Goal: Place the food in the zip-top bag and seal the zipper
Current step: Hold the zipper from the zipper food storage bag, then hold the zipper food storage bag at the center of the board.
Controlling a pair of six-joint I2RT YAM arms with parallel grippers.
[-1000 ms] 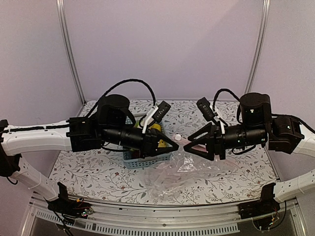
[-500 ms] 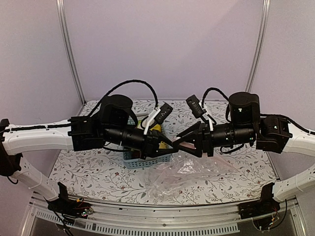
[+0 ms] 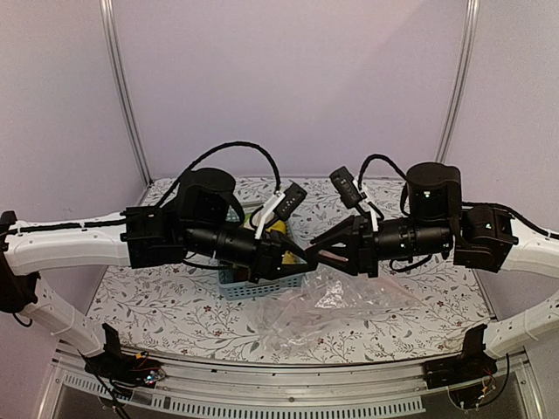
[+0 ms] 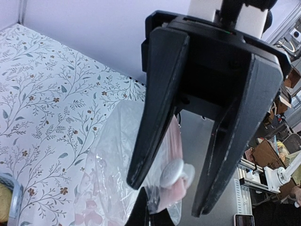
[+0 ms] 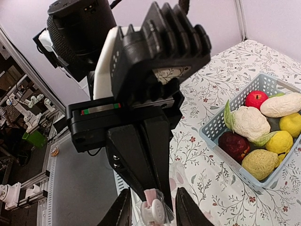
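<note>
Top view: left gripper [image 3: 302, 256] and right gripper [image 3: 318, 254] met tip to tip in front and to the right of the light-blue basket [image 3: 234, 286]. Zip-top bag [image 3: 336, 305] hung crumpled over the table [image 3: 166, 305] in front, one edge held in the left gripper's tips. Food [image 3: 278, 227] sat in the basket. Zipper not discernible.

Left wrist: own jaws pressed together, pinching bag film. Right gripper's jaws partly spread either side of a small white-and-pink piece [image 4: 178, 172] at the bag edge, with gaps on both sides. Couldn't tell if it was food or part of the bag.

Right wrist: same piece between own fingers; basket off to the right.

Risks, my read: thin film could slip from the left pinch. Tips this close could collide. A one-point hold leaves the mouth collapsed, so food would bounce off.

Surface: flat floral-print cover. Room: plain lilac walls [image 3: 288, 87], metal posts [image 3: 122, 87], workshop clutter [image 4: 277, 141] beyond the table edge.
</note>
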